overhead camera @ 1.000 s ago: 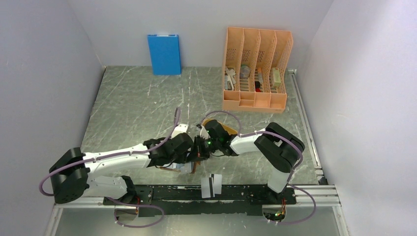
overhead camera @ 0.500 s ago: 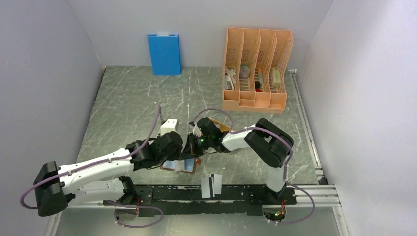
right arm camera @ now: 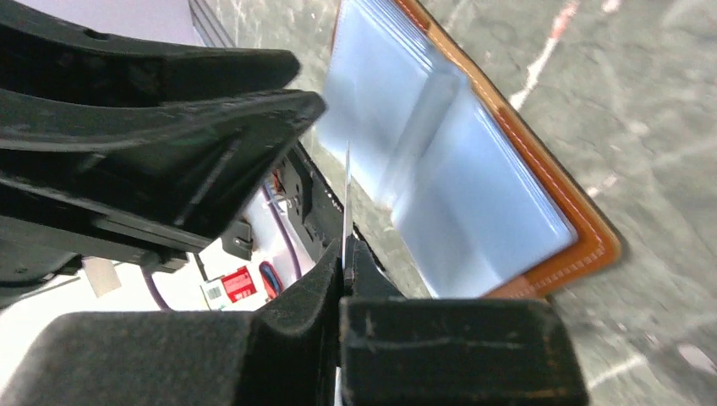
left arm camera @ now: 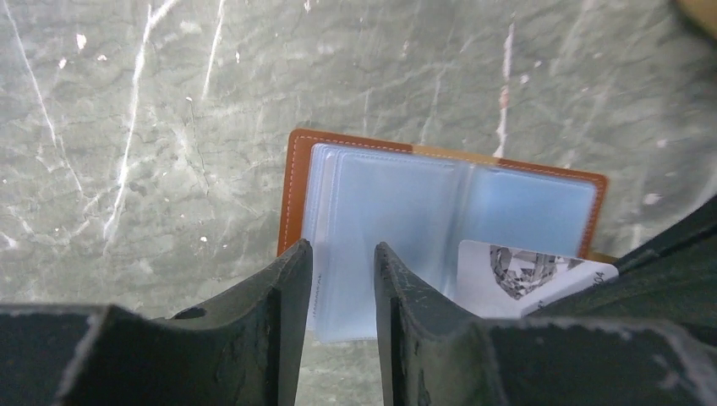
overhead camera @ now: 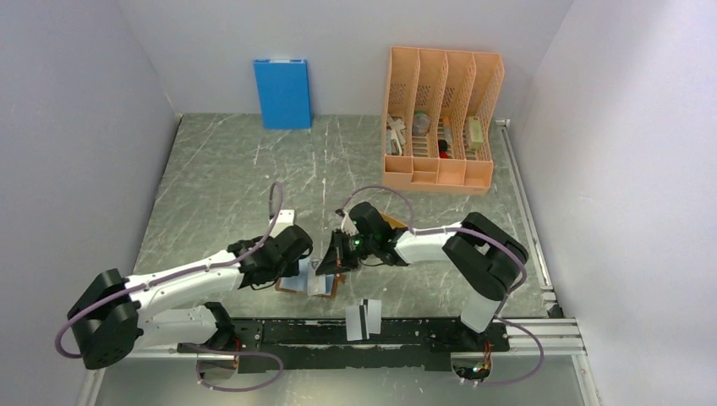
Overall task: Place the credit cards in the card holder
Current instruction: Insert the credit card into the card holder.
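The card holder (overhead camera: 321, 288) lies open on the table near the front edge, a brown leather rim (left arm camera: 292, 194) around clear bluish sleeves (right arm camera: 457, 169). My left gripper (left arm camera: 342, 249) hovers over its left half with a narrow gap between the fingers and nothing pinched (overhead camera: 302, 262). My right gripper (right arm camera: 347, 252) is shut on a white credit card (right arm camera: 347, 194), seen edge-on and tilted over the holder's right half (overhead camera: 332, 260). That card's patterned face (left arm camera: 528, 272) shows in the left wrist view. Two more credit cards (overhead camera: 363, 318), white with black stripes, lie overlapping on the front rail.
A tall orange file rack (overhead camera: 440, 118) stands at the back right, and a blue box (overhead camera: 282, 93) leans against the back wall. An orange tray (overhead camera: 389, 222) sits partly under the right arm. Black rails (overhead camera: 406, 334) run along the front edge.
The two grippers, bunched together a second ago, have drawn apart, and the open holder now shows between them. My left arm shifted left, then back slightly. The right gripper still holds its card.
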Action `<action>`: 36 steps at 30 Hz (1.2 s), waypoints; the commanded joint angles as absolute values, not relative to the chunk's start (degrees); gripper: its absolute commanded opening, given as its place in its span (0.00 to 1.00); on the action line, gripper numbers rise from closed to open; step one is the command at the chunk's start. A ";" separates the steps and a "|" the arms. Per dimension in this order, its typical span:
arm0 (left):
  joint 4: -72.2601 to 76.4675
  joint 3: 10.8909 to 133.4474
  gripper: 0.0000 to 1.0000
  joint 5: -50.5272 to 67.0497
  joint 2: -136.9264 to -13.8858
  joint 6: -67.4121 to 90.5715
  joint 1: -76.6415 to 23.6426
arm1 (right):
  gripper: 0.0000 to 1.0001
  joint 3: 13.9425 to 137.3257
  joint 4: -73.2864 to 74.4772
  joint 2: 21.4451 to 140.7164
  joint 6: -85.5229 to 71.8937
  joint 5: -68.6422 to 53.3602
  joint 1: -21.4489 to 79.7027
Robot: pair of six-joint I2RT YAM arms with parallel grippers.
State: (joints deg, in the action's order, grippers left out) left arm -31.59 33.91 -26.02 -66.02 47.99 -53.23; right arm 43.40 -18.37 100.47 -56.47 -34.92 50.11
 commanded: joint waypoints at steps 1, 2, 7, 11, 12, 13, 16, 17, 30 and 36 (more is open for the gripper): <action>-32.40 33.84 0.39 -28.82 -60.75 49.99 -52.66 | 0.00 39.67 -18.62 98.31 -56.00 -34.57 48.45; -33.02 33.71 0.40 -29.21 -59.88 50.39 -52.65 | 0.00 39.20 -19.35 98.51 -56.35 -35.00 48.14; -34.34 30.64 0.38 -29.06 -57.70 52.97 -50.55 | 0.00 38.21 -23.77 101.19 -58.54 -37.02 47.81; -34.45 28.95 0.37 -27.13 -56.75 55.04 -48.75 | 0.00 38.72 -27.05 103.39 -60.45 -38.26 47.89; -34.35 28.51 0.37 -26.64 -56.65 55.33 -48.30 | 0.00 38.82 -27.53 103.78 -60.75 -38.50 47.90; -34.41 28.12 0.37 -26.21 -56.61 55.77 -47.87 | 0.00 38.91 -27.89 104.18 -60.95 -38.76 47.86; -33.49 26.67 0.38 -24.25 -56.81 56.58 -46.78 | 0.00 39.34 -28.32 105.16 -61.21 -39.23 47.90; -32.99 26.20 0.38 -23.54 -57.05 56.62 -46.43 | 0.00 39.34 -28.75 105.53 -61.43 -39.39 47.90; -27.99 23.82 0.35 -17.58 -59.61 55.11 -45.79 | 0.00 40.84 -31.29 109.19 -62.86 -40.34 47.98; -28.25 23.69 0.35 -17.80 -59.41 55.11 -45.79 | 0.00 41.19 -32.00 110.22 -63.57 -39.98 47.90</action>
State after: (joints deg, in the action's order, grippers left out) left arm -29.78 24.75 -20.10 -59.46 55.09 -46.15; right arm 40.62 -31.86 108.42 -61.87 -39.35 47.94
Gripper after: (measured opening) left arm 0.349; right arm 0.010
